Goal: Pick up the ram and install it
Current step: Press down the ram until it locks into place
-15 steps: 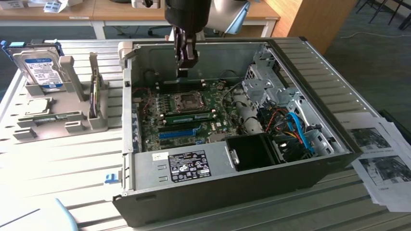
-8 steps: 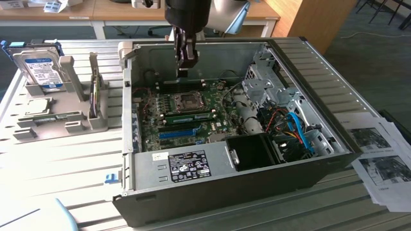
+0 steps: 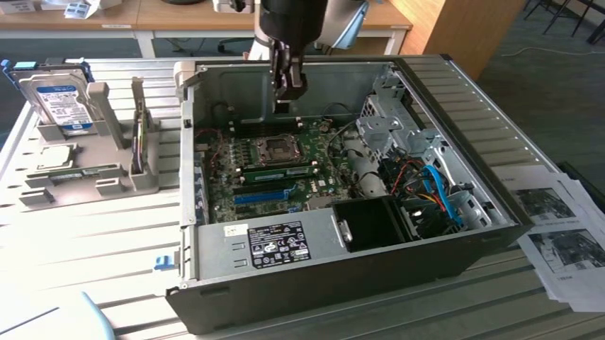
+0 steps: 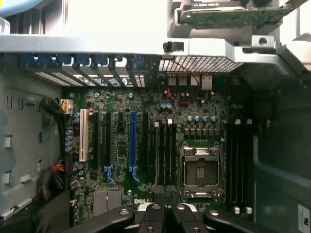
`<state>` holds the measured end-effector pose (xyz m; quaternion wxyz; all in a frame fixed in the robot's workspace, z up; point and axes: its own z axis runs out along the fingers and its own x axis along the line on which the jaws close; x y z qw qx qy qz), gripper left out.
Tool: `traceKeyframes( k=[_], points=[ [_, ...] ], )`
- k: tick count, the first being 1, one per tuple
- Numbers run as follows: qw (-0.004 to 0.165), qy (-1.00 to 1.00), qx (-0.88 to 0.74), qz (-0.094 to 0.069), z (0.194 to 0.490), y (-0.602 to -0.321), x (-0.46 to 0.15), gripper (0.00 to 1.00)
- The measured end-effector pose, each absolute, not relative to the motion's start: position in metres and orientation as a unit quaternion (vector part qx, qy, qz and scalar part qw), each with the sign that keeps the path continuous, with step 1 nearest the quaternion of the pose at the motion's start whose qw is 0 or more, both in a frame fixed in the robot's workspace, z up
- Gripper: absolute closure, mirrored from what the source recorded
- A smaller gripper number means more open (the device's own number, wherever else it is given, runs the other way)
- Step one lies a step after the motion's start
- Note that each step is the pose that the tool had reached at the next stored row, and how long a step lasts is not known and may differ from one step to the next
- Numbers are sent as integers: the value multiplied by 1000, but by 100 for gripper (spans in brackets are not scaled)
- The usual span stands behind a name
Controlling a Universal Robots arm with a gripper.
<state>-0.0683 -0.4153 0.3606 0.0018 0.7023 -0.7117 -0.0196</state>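
Note:
The ram (image 3: 142, 145) is a thin green stick standing on edge in a grey holder (image 3: 90, 180) on the table, at the exterior view's left of the open computer case (image 3: 331, 283). In the wrist view an expansion card shows as a green board beyond the case's rear wall. My gripper (image 3: 286, 106) hangs inside the case above the motherboard (image 3: 283, 177), well apart from the ram. Its black fingers (image 4: 153, 216) meet with nothing between them, over the motherboard (image 4: 146, 102) near the CPU socket (image 4: 200, 170). Dark memory slots (image 4: 239, 165) lie beside that socket.
A blue-labelled hard drive (image 3: 59, 103) stands in the holder's far end. A blue slot (image 4: 132, 141) runs across the board. The power supply (image 3: 274, 244), a black fan (image 3: 373, 223) and drive cages with cables (image 3: 426, 177) crowd the case. Printed sheets (image 3: 562, 227) lie at the exterior view's right.

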Motion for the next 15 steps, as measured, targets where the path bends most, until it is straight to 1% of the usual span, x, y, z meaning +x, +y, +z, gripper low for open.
traceKeyframes(
  k=[9,15],
  points=[
    [2,-712,702,-20,360,-416,-47,91],
    [2,-712,702,-20,360,-416,-43,91]
  ],
)
